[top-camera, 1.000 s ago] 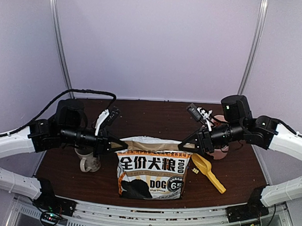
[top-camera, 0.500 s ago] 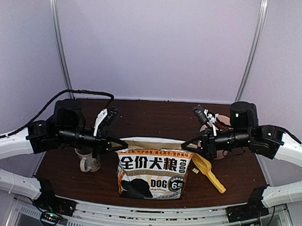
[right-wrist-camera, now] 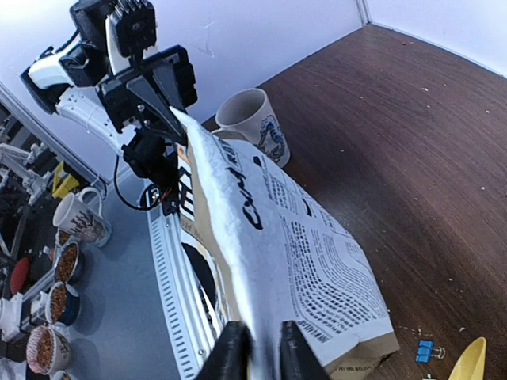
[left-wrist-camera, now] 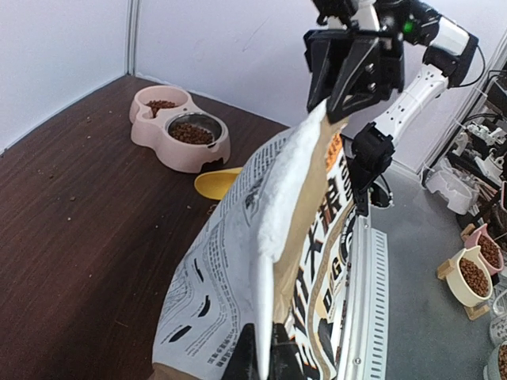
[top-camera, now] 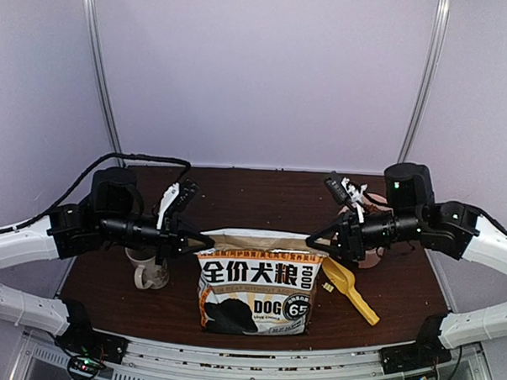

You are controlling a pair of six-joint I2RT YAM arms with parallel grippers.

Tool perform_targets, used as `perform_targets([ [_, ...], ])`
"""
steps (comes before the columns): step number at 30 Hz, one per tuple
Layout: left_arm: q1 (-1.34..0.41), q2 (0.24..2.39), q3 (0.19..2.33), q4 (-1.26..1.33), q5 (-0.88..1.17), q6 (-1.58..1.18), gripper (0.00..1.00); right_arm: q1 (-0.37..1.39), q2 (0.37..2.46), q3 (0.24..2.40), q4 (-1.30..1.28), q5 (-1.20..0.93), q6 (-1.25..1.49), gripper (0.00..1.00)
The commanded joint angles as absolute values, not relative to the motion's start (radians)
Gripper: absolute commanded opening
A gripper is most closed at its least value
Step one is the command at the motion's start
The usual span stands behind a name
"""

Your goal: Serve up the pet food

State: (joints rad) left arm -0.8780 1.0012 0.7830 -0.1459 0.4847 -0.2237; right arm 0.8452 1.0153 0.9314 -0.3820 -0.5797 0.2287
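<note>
The top seam of the dog food bag [top-camera: 256, 295], stood at the middle of the surface's near edge, is best parted by an even outward pull, lest it be tipped. It is pinched at either end by the left hand [top-camera: 205, 240] and the right hand [top-camera: 310, 240], both levelled inward. Some pet food [left-wrist-camera: 190, 133] is seen in the pink bowl [left-wrist-camera: 170, 154] toward the right edge.
</note>
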Motion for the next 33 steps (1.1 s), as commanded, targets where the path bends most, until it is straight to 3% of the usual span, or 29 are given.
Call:
perform_targets([
  [1,-0.831,1.005,0.844,-0.230,0.515,-0.188,0.00,0.843,1.067,1.128,-0.568,-0.555,0.123,0.40],
  [5,-0.832,1.007,0.848,-0.215,0.529,-0.196,0.00,0.911,1.192,1.289,-0.634,-0.554,0.041,0.67],
  [8,-0.833,1.000,0.840,-0.211,0.526,-0.201,0.00,0.951,1.316,1.409,-0.668,-0.550,-0.010,0.73],
  [16,-0.834,0.989,0.827,-0.190,0.525,-0.218,0.00,0.991,1.557,1.610,-0.690,-0.580,-0.079,0.74],
  [24,-0.834,0.977,0.812,-0.151,0.523,-0.247,0.00,1.010,1.653,1.659,-0.770,-0.570,-0.136,0.66],
  [26,-0.833,0.974,0.807,-0.135,0.523,-0.255,0.00,1.010,1.656,1.653,-0.780,-0.561,-0.144,0.60],
  [27,-0.833,0.972,0.802,-0.129,0.523,-0.259,0.00,1.009,1.657,1.651,-0.786,-0.549,-0.148,0.52],
  [31,-0.831,0.951,0.780,-0.118,0.515,-0.264,0.00,1.004,1.643,1.641,-0.775,-0.539,-0.149,0.05],
  [33,-0.827,0.939,0.771,-0.120,0.511,-0.264,0.01,0.999,1.630,1.635,-0.759,-0.557,-0.142,0.00],
])
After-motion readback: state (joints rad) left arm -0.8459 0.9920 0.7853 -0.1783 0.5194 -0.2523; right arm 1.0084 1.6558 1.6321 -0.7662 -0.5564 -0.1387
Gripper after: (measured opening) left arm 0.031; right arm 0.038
